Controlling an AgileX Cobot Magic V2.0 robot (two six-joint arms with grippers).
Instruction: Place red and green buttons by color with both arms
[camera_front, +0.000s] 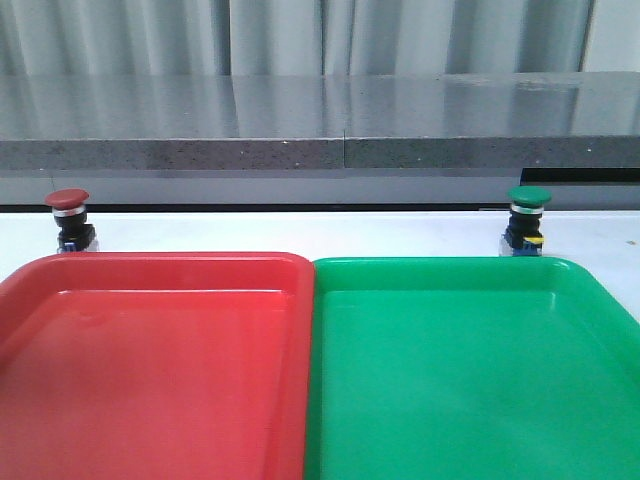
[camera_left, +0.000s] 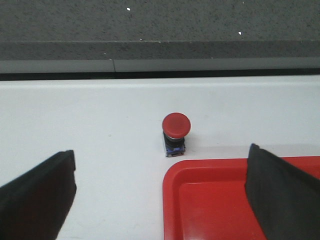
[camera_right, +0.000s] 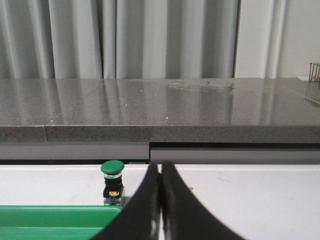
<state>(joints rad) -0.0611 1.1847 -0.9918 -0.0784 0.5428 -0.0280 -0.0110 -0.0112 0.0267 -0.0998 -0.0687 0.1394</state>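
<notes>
Two trays, red tray (camera_front: 150, 360) and green tray (camera_front: 470, 360), touch side by side on the white worktop (camera_front: 300, 232). One red button (camera_front: 68, 215) stands just behind the red tray's far left corner, one green button (camera_front: 527, 218) behind the green tray. Left tool (camera_left: 160, 195) gapes wide, empty; right tool (camera_right: 160, 200) is pinched closed, empty.

Matte black left hand (camera_left: 160, 200) fingers, broad; right hand (camera_right: 160, 200) fingers curved, tapering.

Two small mushroom-head push-button switches stand on the white surface (camera_front: 300, 232): one dark red-capped button (camera_front: 68, 217) and one green-capped button (camera_front: 527, 218). Two large plastic trays lie there, one red tray (camera_front: 150, 272), one green tray (camera_front: 450, 275).
</notes>
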